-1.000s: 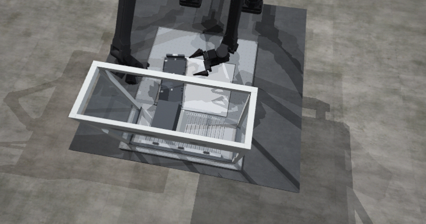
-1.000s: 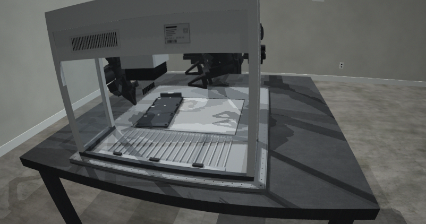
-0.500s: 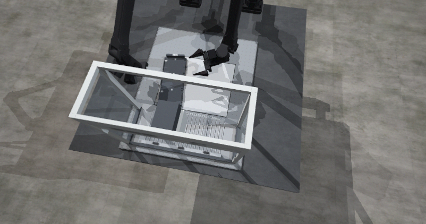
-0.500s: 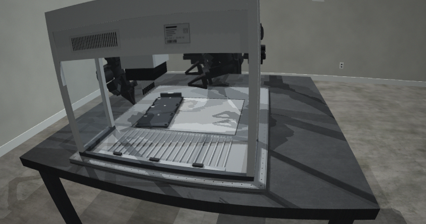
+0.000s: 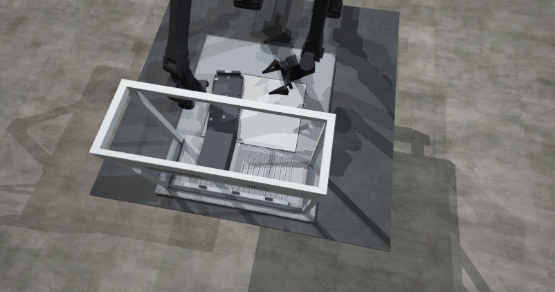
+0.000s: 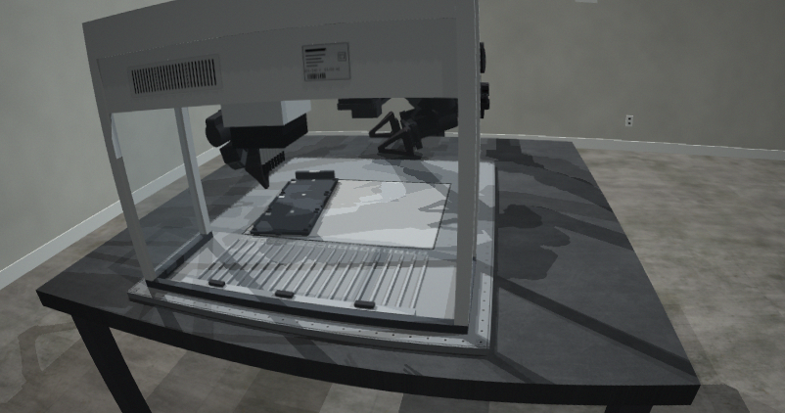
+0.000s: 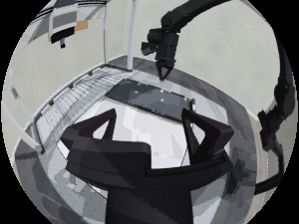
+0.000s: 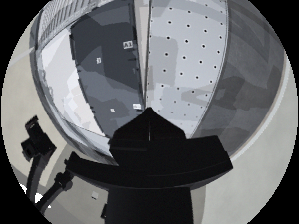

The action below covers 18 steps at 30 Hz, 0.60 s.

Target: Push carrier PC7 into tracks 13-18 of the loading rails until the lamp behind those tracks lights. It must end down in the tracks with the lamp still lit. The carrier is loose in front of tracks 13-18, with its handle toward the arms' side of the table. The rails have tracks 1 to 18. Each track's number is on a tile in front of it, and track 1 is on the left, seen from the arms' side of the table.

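Observation:
Carrier PC7 (image 5: 227, 86) (image 6: 301, 204) (image 7: 145, 94) (image 8: 107, 41), a dark flat plate, lies in front of the rails (image 6: 324, 272) (image 7: 75, 101), its handle (image 5: 228, 72) (image 6: 314, 174) toward the arms. In the right wrist view a light strip beside its outer long side widens toward the rails. The small block (image 6: 216, 282) behind the high-numbered tracks looks dark. My right gripper (image 6: 266, 186) (image 7: 161, 81) (image 8: 149, 111) is shut and empty, above and just outside that long side. My left gripper (image 5: 268, 82) (image 6: 376, 142) (image 7: 149, 112) is open and empty, raised on the carrier's other side.
A white-framed enclosure (image 5: 229, 101) (image 6: 466, 162) with clear side panes stands over the rails. A box with a black underside (image 6: 267, 129) hangs inside it, above the rails. Two more dark blocks (image 6: 284, 294) (image 6: 364, 303) sit along the back of the rails.

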Available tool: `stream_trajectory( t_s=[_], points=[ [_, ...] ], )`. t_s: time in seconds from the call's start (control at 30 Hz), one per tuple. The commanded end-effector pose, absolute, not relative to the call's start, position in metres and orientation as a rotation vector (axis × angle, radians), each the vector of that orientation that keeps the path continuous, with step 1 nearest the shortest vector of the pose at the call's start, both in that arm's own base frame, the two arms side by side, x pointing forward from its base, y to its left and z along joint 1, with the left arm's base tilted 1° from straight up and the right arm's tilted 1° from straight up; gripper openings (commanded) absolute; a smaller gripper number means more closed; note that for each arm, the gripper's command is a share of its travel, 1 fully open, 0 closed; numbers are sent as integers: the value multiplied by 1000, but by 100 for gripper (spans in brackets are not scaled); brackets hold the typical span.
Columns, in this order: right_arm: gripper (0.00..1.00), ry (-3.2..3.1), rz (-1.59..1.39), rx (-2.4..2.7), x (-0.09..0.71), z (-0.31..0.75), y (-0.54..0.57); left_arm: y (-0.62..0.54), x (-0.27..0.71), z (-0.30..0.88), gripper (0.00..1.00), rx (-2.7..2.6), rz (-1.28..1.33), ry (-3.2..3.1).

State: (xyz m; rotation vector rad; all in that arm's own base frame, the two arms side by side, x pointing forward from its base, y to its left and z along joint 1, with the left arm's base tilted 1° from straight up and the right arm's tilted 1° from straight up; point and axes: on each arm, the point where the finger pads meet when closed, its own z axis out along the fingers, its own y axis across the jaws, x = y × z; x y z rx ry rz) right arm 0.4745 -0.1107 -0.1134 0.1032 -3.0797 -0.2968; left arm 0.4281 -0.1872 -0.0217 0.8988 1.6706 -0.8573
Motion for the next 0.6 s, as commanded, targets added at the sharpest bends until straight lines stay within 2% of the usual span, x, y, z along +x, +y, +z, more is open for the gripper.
stream_trajectory(
  t_s=[0.0, 0.13, 0.57],
  points=[
    [0, -3159, -45, -62, 494, -88, -42, -139, 418, 5, 100, 999, -696, 1600],
    [0, -3154, 15, -69, 493, -86, -28, -133, 414, 6, 100, 993, -694, 1605],
    [0, -3109, 516, -125, 492, -78, 84, -105, 412, 44, 100, 890, -699, 1590]
  ],
)
